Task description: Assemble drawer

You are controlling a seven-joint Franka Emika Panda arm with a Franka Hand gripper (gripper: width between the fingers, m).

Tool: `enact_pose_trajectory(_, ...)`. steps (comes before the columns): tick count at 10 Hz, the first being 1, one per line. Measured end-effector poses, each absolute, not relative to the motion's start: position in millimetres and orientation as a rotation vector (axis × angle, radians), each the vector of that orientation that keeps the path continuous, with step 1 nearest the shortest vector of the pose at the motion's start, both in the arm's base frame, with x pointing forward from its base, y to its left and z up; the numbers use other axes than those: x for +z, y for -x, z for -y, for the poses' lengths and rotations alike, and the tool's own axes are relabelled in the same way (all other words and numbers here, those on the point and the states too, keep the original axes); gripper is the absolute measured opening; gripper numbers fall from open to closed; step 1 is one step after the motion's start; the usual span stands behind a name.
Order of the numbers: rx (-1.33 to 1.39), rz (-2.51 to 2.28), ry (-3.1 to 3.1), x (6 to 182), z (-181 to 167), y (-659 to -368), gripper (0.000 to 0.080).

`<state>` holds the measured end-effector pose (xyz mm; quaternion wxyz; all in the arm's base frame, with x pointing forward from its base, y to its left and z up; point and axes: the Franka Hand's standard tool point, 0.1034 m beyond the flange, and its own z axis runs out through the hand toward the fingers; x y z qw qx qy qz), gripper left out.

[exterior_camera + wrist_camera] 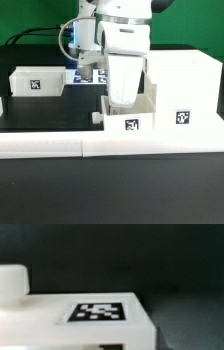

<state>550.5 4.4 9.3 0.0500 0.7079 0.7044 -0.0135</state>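
Observation:
The drawer is in parts. The tall white casing (186,88) stands at the exterior view's right, with a tag on its front. A small knobbed tray (131,123) sits against the casing's left side, knob pointing left. My gripper (122,101) reaches down into this tray and is shut on its wall; the fingertips are hidden. The wrist view shows this tray's tagged white face (100,312) very close, with a white upright part (12,283) beside it. The second tray (35,82) lies at the far left.
The long low white L-shaped bar (100,146) runs along the front of the black table. The marker board (92,73) lies behind the arm, partly hidden by it.

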Motion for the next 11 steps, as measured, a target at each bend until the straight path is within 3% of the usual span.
enact_pose_trajectory(11,-0.066,-2.19,-2.076,9.3,-9.5,-551.6,0.0042)
